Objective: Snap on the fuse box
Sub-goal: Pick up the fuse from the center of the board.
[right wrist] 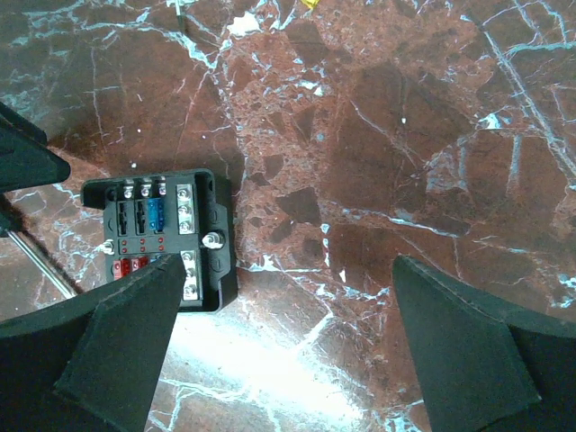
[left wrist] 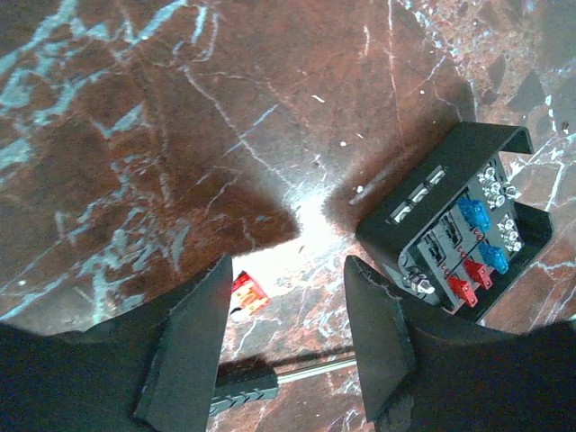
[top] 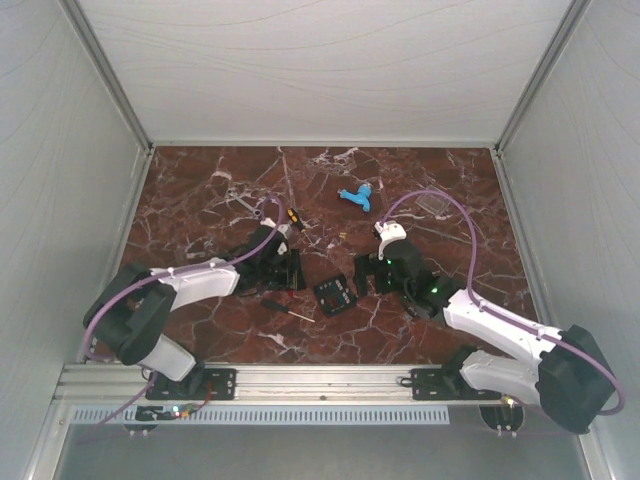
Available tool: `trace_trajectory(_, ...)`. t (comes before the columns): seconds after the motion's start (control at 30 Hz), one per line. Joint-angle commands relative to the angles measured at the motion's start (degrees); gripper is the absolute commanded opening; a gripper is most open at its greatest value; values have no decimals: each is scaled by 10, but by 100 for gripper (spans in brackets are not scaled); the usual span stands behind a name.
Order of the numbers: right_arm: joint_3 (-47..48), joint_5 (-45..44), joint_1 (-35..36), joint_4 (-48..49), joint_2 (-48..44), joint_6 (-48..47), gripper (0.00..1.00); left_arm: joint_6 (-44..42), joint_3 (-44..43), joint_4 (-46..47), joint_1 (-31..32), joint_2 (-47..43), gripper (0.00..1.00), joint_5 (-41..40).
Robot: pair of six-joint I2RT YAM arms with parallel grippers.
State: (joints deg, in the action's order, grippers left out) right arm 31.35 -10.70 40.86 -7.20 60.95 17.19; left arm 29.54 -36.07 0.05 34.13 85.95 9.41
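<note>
The fuse box (top: pixel 335 293) is a small black square box with blue and red fuses showing; it lies uncovered on the marble table (top: pixel 200 190) between my two grippers. It shows at the right of the left wrist view (left wrist: pixel 463 234) and at the left of the right wrist view (right wrist: pixel 162 238). Its clear cover (top: pixel 432 205) lies apart at the back right. My left gripper (top: pixel 283 272) (left wrist: pixel 288 270) is open and empty, just left of the box. My right gripper (top: pixel 366 272) (right wrist: pixel 288 265) is open and empty, just right of it.
A thin black-handled screwdriver (top: pixel 289 312) (left wrist: pixel 270 382) lies to the left of the box. A loose red fuse (left wrist: pixel 250 292) lies by my left finger. A light-blue plastic piece (top: pixel 355 197) and a small metal tool (top: pixel 245 203) lie farther back. White walls enclose the table.
</note>
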Motion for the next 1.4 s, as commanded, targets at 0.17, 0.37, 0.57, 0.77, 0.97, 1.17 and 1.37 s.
trace_trajectory(0.17,2,-15,-2,36,3,0,98,12,-20,-62,32,8,52,-38)
trace_trajectory(0.37,4,-17,-2,33,6,-1,98,30,-9,-89,42,-8,52,-52)
trace_trajectory(0.57,7,-15,-2,30,12,-1,98,40,-1,-112,51,-24,52,-77)
trace_trajectory(0.77,9,-11,-3,30,18,-1,98,49,-16,-132,76,-8,44,-129)
trace_trajectory(0.97,13,-10,-2,26,27,-1,98,47,-44,-183,117,18,38,-202)
trace_trajectory(1.17,14,-8,-2,25,28,-2,98,41,-45,-190,147,27,37,-217)
trace_trajectory(1.37,15,-9,-2,24,30,-2,98,30,-56,-190,158,46,33,-218)
